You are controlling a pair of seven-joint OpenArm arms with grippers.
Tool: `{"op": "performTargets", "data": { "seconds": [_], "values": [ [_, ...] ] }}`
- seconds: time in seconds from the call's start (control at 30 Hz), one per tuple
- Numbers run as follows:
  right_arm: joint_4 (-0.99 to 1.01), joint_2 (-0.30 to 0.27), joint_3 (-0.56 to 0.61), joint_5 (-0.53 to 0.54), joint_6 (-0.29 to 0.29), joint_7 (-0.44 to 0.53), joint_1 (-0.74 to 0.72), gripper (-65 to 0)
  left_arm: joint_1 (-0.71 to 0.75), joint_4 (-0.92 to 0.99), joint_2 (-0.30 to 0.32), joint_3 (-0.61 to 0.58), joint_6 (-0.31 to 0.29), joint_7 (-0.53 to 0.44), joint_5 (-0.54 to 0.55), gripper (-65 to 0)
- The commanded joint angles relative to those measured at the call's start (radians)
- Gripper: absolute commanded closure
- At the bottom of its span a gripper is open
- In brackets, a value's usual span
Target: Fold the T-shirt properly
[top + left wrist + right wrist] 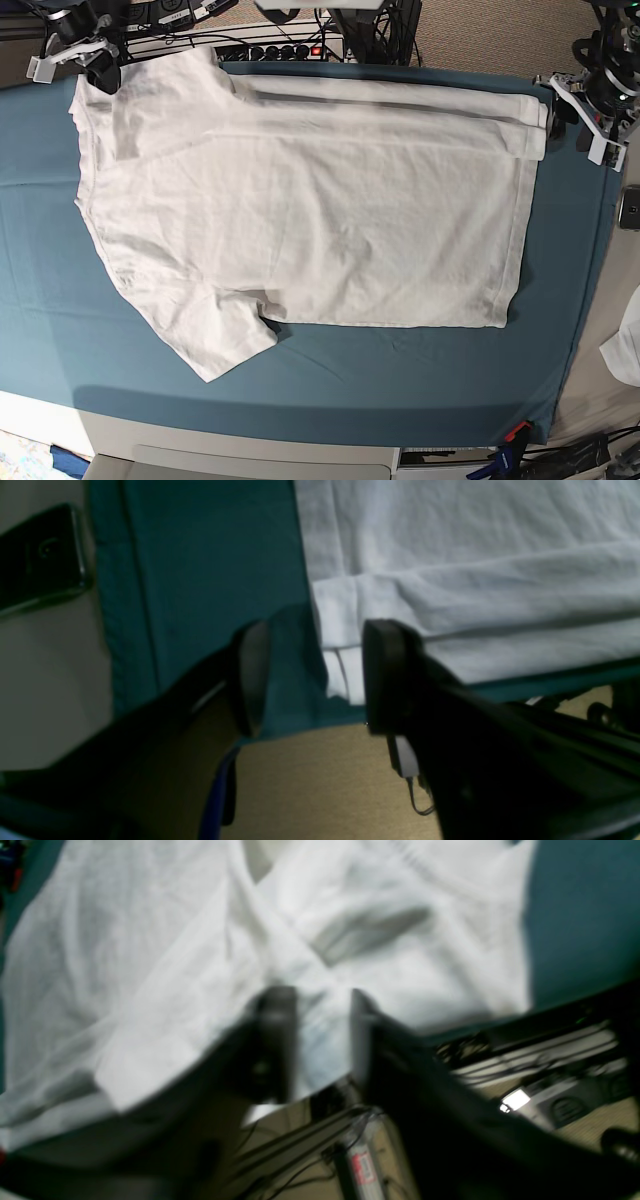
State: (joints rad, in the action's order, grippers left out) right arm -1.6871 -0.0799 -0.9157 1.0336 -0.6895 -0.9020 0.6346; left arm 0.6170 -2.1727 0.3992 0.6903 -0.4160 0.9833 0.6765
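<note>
The white T-shirt [310, 220] lies spread across the teal tabletop cover [400, 370], one short sleeve toward the near edge and its far side folded over into a long band along the back. At that band's hem corner the left gripper [312, 675] hovers partly open above the shirt's edge. At the collar-end corner, the right gripper [320, 1040] hovers above the cloth, its parted jaws empty.
</note>
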Motion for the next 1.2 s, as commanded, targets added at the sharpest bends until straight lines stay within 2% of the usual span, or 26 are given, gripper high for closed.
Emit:
{"op": "performTargets", "data": {
  "seconds": [0.0,0.03,0.2,0.53,0.7,1.17],
  "values": [
    [-0.015,-0.011,-0.007,0.002,-0.009,0.039,0.008,-27.8,0.003,-0.014,0.014,0.009,0.000,-0.022,0.007,-30.7],
    [-0.015,-0.011,-0.007,-0.015,-0.009,0.054,0.008,-29.6,0.003,-0.014,0.014,0.009,0.000,-0.022,0.007,-30.7],
    [-0.014,-0.011,0.008,-0.040,-0.009,0.065,0.002,-29.6,0.001,-0.014,0.014,0.009,0.000,-0.022,0.008,-30.7],
    [-0.014,-0.011,0.143,-0.040,-0.009,0.060,0.002,-29.5,0.001,-0.014,0.014,0.009,0.000,-0.022,0.007,-30.7],
    [-0.015,-0.011,0.142,-0.039,-0.009,0.060,0.003,-20.7,0.001,-0.014,0.014,0.009,0.000,-0.022,0.007,-30.7],
    [-0.032,-0.011,0.142,0.130,-0.009,-0.017,0.003,-20.7,0.001,-0.014,0.014,0.009,0.000,-0.022,0.007,-30.7]
  ]
}}
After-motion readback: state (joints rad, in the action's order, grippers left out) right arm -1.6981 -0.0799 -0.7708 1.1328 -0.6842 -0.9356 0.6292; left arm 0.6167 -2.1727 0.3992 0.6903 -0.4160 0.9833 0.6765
